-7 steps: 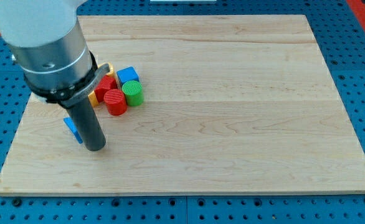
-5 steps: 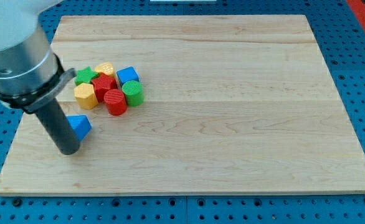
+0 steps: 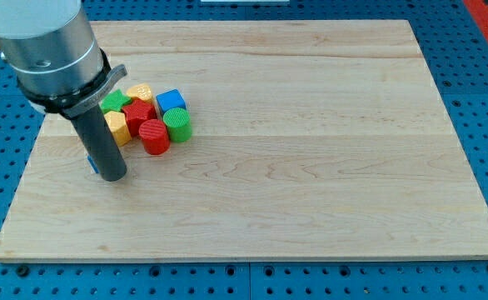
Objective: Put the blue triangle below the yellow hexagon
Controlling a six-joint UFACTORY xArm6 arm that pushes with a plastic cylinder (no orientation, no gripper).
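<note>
Task approx. done, judged from layout: the small blue triangular block point(image 3: 92, 164) is seen only as a sliver at the rod's left edge, mostly hidden behind it; it lies just below the yellow hexagonal block point(image 3: 116, 127), toward the view's bottom-left of the wooden board point(image 3: 311, 150); whether the two touch can't be told, since the rod covers the gap. What's left, prob.: a small nudge for alignment, if any, then clearing the rod away w/o dragging the triangle.

The yellow hexagon sits at the left end of a tight cluster: green star-shaped block point(image 3: 113, 102) above it, red block point(image 3: 137, 112) beside it, red cylinder point(image 3: 154, 137), green cylinder point(image 3: 176, 124), blue cube point(image 3: 169, 101) and a second yellow block point(image 3: 140, 91) at the top; the cluster is packed, pieces touching.

Arm pose: the grey cylindrical housing is held at the view's upper left, w/ the dark rod straight down; my tip point(image 3: 111, 177) is planted on the board just right of and against the triangle, below the hexagon. No claw is fitted, so no open/closed state applies; nothing is pinched.
</note>
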